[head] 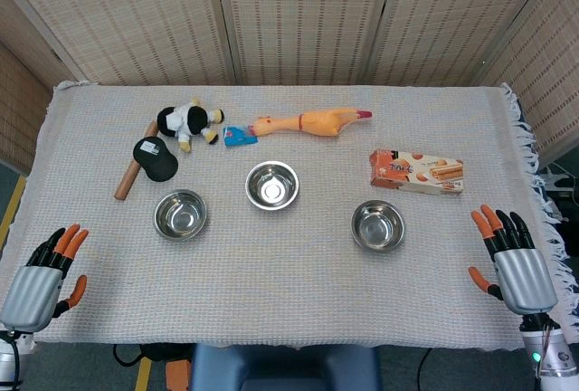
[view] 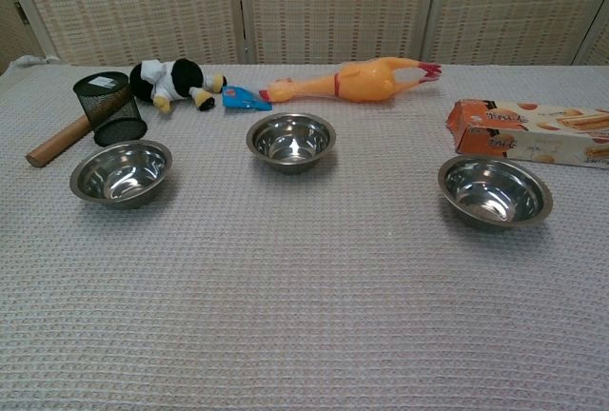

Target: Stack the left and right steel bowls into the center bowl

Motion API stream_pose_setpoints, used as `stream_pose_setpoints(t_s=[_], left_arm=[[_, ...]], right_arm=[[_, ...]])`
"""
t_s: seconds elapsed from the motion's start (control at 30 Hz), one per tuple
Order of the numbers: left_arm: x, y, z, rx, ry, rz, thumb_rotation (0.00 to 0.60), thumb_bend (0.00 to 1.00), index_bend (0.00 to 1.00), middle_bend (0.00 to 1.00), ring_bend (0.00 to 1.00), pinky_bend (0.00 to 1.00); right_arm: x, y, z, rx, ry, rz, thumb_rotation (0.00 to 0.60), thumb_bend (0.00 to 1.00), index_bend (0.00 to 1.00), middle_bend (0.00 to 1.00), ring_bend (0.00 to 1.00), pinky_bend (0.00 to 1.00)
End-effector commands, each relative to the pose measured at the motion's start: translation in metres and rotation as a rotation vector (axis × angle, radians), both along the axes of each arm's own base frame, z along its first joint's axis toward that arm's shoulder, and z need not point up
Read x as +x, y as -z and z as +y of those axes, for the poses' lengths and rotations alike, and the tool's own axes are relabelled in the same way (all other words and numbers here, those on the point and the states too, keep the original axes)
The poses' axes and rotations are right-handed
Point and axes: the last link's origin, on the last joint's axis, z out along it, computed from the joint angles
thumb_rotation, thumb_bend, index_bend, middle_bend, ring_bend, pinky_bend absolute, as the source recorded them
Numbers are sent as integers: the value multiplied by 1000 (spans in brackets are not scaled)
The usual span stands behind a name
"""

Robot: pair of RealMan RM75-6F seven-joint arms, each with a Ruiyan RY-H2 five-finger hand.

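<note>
head view: three bowls hold nothing

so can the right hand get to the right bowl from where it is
Probably yes: the right hand is open at the table edge, and only bare cloth lies between it and the right bowl; the biscuit box sits behind.

Bright, even overhead light; soft short shadows; small glints inside the steel bowls; both views sharp.
</note>
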Motion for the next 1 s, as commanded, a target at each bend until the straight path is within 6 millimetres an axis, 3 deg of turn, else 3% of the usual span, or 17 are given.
stream_pose_setpoints(t_s=[0.03, 0.17, 0.4, 0.5, 0.7, 1.0], left_arm=[[-1, 6, 1, 15, 4, 15, 600, 490, 0, 0, 0, 168], [4, 26, 7, -16, 41, 4, 600, 490, 0, 0, 0, 163], [12, 89, 36, -50, 158, 141, 600, 489, 30, 0, 0, 138], [16, 107, 50, -70, 168, 174, 600, 488, 64, 0, 0, 118], [15, 126, 78, -69, 161, 214, 600, 485, 115, 0, 0, 112], [18, 152, 98, -80, 184, 239, 600, 484, 218, 0, 0, 112]], right_arm=[[-1, 2, 0, 17, 16, -18, 600, 153, 0, 0, 0, 0], [0, -2, 1, 0, 12, -23, 600, 153, 0, 0, 0, 0], [-5, -1, -2, 1, 46, -11, 600, 152, 0, 0, 0, 0], [-8, 0, -3, 11, 67, -2, 600, 153, 0, 0, 0, 0], [-11, -2, -5, 10, 92, 1, 600, 153, 0, 0, 0, 0], [-16, 0, -9, 20, 134, 7, 600, 152, 0, 0, 0, 0]])
